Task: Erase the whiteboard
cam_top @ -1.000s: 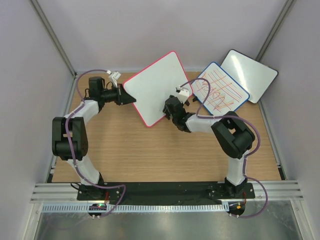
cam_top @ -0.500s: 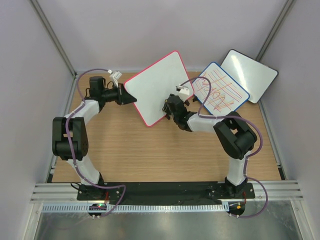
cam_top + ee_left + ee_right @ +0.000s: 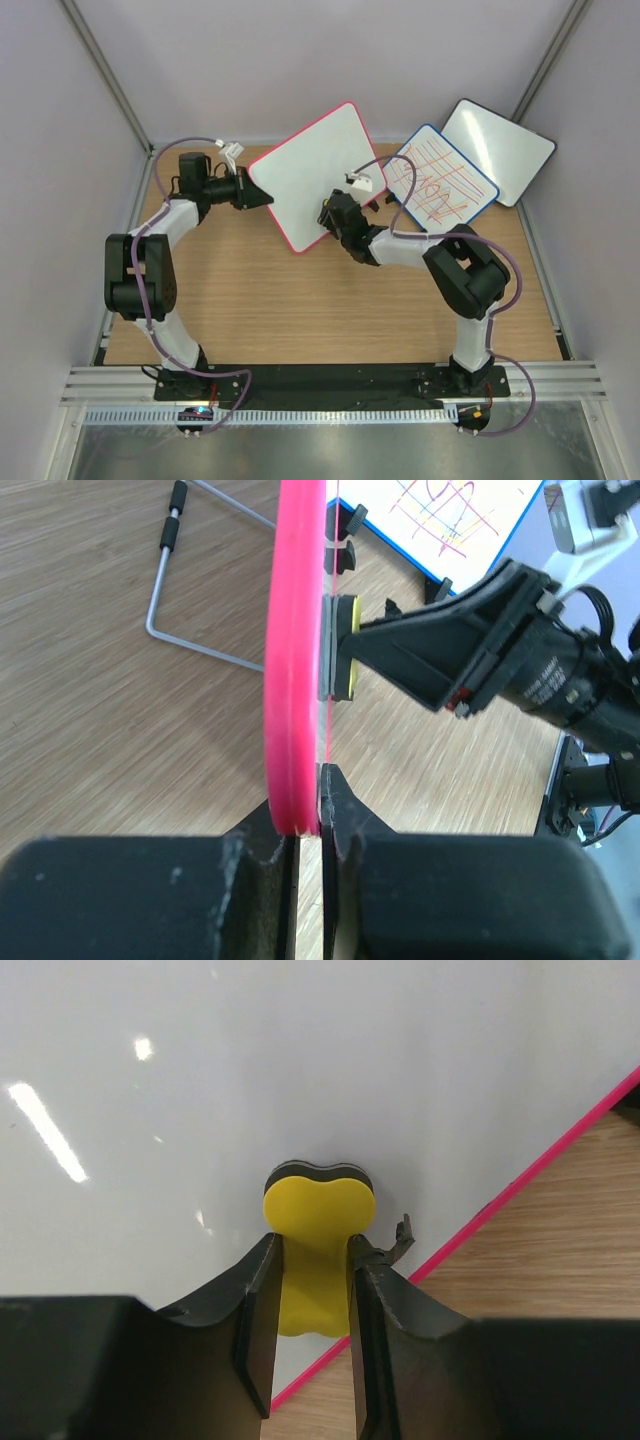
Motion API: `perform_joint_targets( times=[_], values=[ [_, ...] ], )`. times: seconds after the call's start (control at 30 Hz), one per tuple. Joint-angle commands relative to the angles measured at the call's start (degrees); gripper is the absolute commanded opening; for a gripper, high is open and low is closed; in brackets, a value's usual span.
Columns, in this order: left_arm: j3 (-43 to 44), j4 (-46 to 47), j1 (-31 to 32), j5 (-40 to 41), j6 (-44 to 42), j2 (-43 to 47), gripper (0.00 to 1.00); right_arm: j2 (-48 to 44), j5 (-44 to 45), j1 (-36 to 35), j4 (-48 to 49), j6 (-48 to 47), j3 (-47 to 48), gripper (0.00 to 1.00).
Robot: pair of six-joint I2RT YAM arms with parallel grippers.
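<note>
three views: one high overhead, two close on the wrists.
the top view looks down from above and behind the arm bases onto the whole worktop (image 3: 300, 300). the left wrist view sits very near, sighting edge-on along the whiteboard (image 3: 290, 680) over the left tool (image 3: 305, 805). the right wrist view faces the board's white face squarely, past the right tool (image 3: 311, 1260). all three share the whiteboard; both wrist views show the yellow eraser (image 3: 347, 647).
</note>
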State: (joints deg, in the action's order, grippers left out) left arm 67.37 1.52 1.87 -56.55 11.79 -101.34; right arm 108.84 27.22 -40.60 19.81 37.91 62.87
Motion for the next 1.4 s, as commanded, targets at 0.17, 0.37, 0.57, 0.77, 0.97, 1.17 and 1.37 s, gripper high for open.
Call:
perform_joint_targets(
  times=[0.17,0.37,0.57,0.77,0.97,1.17,1.37],
  values=[
    [1.09,1.21,1.91,4.00,-8.28,-0.26,0.00,3.05,-5.08,-7.39,7.17,4.98,2.43,0.01],
    [0.92,1.12,2.00,4.00,-8.54,0.18,0.00,0.33,-1.13,-3.79,5.50,4.37,-1.07,0.01],
    [0.92,0.77,2.00,3.91,-8.89,0.53,0.00,-2.84,1.08,2.88,5.24,3.66,-5.12,0.01],
    [1.18,-0.02,1.91,4.00,-9.59,0.62,0.00,-8.09,0.46,6.32,4.80,0.42,-6.00,0.01],
    [1.18,-0.38,2.00,4.00,-9.77,0.44,0.00,-16.36,-5.84,6.76,-7.39,-10.56,-2.86,0.01],
    [1.18,-0.38,2.00,4.26,-10.12,0.97,0.00,-20.94,-12.97,8.43,-30.16,-16.90,-3.37,0.01],
    [1.88,-0.73,2.00,3.82,-9.77,0.62,0.00,-21.03,-15.35,8.43,-45.82,-18.14,-4.95,0.01]
  ],
)
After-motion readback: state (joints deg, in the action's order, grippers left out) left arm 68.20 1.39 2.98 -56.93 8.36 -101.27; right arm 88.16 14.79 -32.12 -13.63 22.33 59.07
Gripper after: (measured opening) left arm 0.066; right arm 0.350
